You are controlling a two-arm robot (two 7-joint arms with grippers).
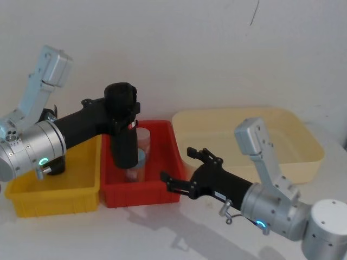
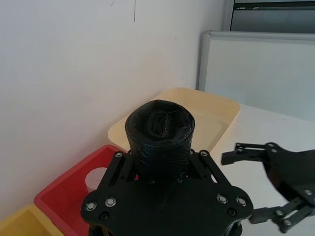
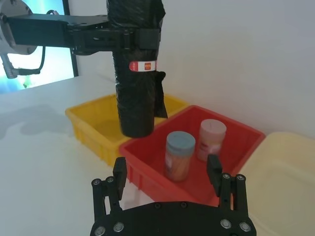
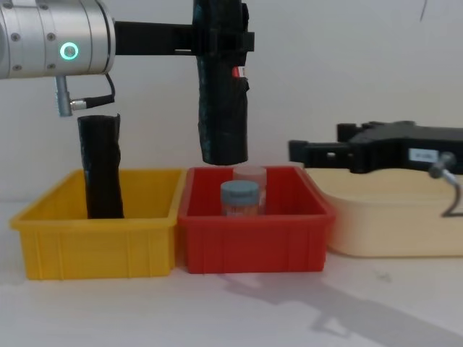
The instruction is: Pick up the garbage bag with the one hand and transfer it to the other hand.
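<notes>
The garbage bag [image 1: 124,146], a tall black crinkly roll with a small red label [image 3: 142,65], hangs upright above the red bin [image 1: 162,196]. My left gripper [image 1: 122,111], on the cyan-ringed wrist, is shut on the garbage bag near its upper end. The roll's bottom end floats just over the jars in the chest view [image 4: 223,116]. My right gripper [image 1: 177,163] stands open to the right of the red bin, fingers pointing left toward the roll, with nothing between them. From the right wrist view the garbage bag [image 3: 137,103] is ahead of the open fingers [image 3: 214,167].
Inside the red bin stand a blue-lidded jar [image 4: 239,196] and a pink-lidded jar [image 4: 250,173]. The yellow bin [image 1: 54,197] on the left holds a plain black roll [image 4: 101,166]. A cream tub [image 1: 306,160] sits at the right, against the white wall.
</notes>
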